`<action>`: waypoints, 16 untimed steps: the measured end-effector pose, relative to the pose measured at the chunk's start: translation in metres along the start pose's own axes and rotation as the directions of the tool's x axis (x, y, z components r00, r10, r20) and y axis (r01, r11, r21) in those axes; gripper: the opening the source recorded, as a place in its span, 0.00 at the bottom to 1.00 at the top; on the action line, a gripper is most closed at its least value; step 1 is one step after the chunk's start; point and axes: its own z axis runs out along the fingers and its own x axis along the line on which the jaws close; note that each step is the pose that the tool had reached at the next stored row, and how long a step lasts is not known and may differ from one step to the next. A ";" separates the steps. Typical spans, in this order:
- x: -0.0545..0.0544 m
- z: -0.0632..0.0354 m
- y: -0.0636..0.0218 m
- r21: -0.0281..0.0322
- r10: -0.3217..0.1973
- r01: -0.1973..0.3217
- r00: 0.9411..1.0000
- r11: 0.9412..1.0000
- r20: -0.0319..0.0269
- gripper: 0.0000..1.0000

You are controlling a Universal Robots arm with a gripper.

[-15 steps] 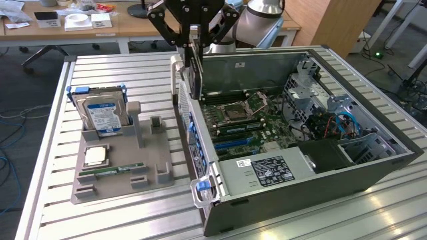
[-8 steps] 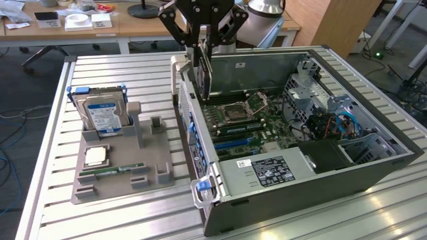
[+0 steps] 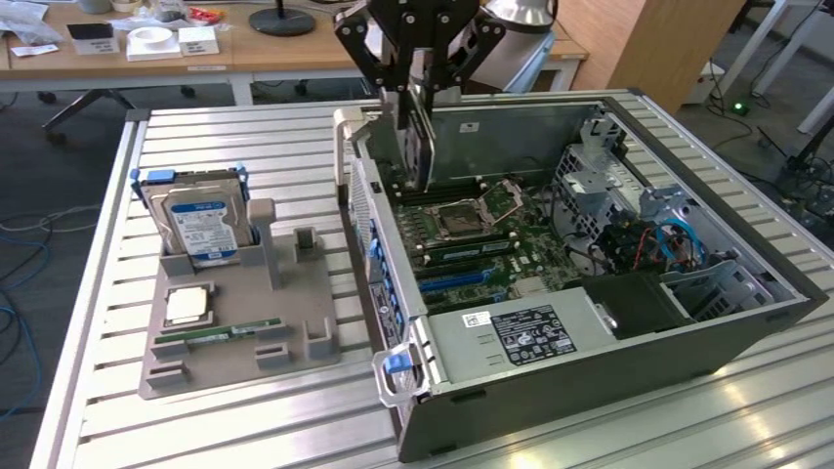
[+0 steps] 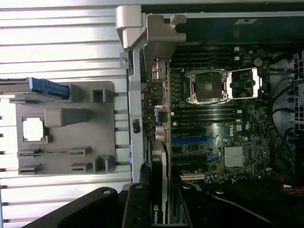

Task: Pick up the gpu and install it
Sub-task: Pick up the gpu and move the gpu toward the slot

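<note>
Your gripper point(image 3: 420, 88) point(image 4: 159, 206) is closed narrowly on the gpu point(image 3: 420, 147) point(image 4: 160, 180), pinching the thin card by its flat faces. It hangs upright and edge-on, probably so that one thin edge points straight down into the computer case point(image 3: 612, 391) point(image 4: 135, 95). The card sits over the case's open side, close to the wall on the exterior view's left. Its lower end dips towards the motherboard point(image 3: 489, 239) point(image 4: 213, 123), near the CPU socket point(image 3: 470, 210) point(image 4: 209, 85). You cannot tell from here whether it touches anything. It looks well apart from the blue expansion slots point(image 3: 456, 278) point(image 4: 190, 141), so judge it as carried, not seated. The case lies on its side with the board facing up, which suits an approach from above. Outside the case, on the exterior view's left, the grey holder point(image 3: 241, 342) point(image 4: 66, 109) keeps the hard drive point(image 3: 202, 230) standing on edge, likely for an easy pinch. The memory stick point(image 3: 215, 332) stands on its long edge and a processor chip point(image 3: 187, 305) point(image 4: 34, 129) lies flat on it.
</note>
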 end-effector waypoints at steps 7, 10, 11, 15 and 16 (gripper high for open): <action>-0.015 0.0004 0.0011 0.000 0.000 0.000 1.000 1.000 0.000 0.27; -0.021 0.0005 0.0015 0.000 0.000 0.000 1.000 1.000 0.000 0.27; -0.022 0.0006 0.0017 0.000 0.000 0.000 1.000 1.000 0.000 0.27; -0.030 0.0007 0.0022 0.000 0.000 0.000 1.000 1.000 0.000 0.27; -0.031 0.0008 0.0023 0.000 0.000 0.000 1.000 1.000 0.000 0.27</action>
